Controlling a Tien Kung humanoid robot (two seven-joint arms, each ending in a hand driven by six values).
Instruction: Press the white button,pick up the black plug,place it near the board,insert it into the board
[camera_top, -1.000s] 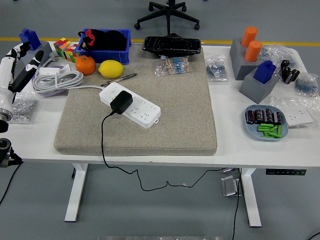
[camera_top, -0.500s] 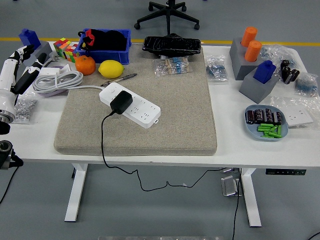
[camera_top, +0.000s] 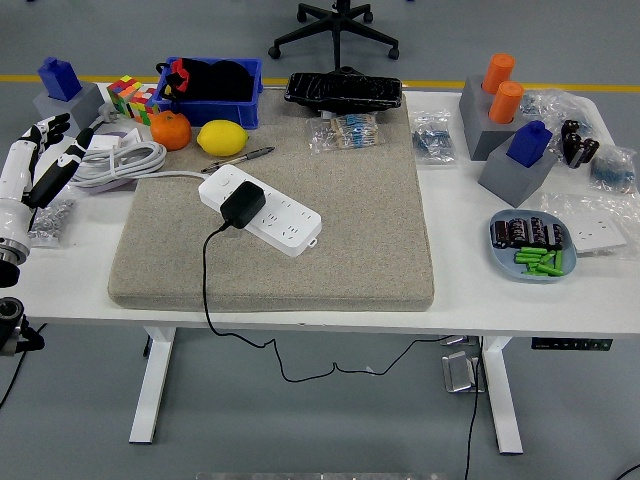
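On the grey mat (camera_top: 330, 250) the black plug (camera_top: 241, 205) sits seated in the white power board (camera_top: 262, 210), its cord trailing off the desk (camera_top: 470, 300) edge. Left of the mat, the left hand (camera_top: 45, 150) hovers, fingers (camera_top: 62, 172) apart, holding nothing. Beyond the board lies 1 lemon (camera_top: 222, 137).

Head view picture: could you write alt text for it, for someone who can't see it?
A black plug sits in a white power strip on a grey mat covering a cluttered white table. The robot's left hand, fingers open and empty, hovers at the table's left edge beside a coiled white cable; an orange and a lemon lie behind the strip.
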